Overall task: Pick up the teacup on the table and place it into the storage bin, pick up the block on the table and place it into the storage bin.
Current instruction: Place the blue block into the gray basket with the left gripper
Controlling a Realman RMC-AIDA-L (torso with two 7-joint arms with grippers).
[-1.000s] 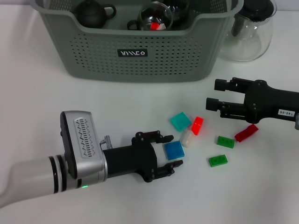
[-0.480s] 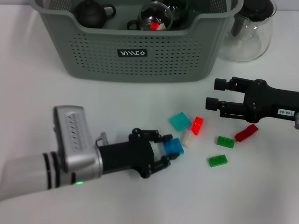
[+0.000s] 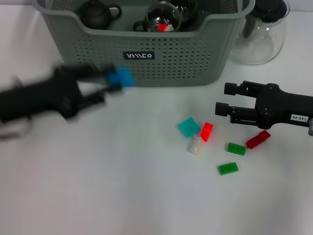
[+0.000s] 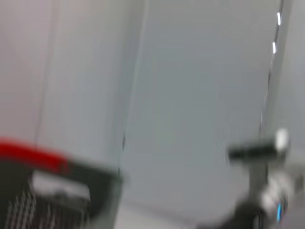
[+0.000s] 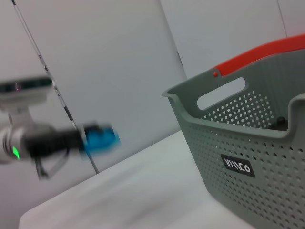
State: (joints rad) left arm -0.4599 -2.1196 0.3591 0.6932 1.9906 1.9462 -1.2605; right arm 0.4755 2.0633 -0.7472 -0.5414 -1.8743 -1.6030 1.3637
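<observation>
We have the blue block clamped in our left gripper, up off the desk, the storage bin just beyond it. Our right gripper hovers with jaws apart, loose blocks beneath it.

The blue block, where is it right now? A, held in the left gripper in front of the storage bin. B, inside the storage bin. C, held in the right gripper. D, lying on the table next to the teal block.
A: the blue block sits at the tip of the left gripper, raised in front of the storage bin.
</observation>
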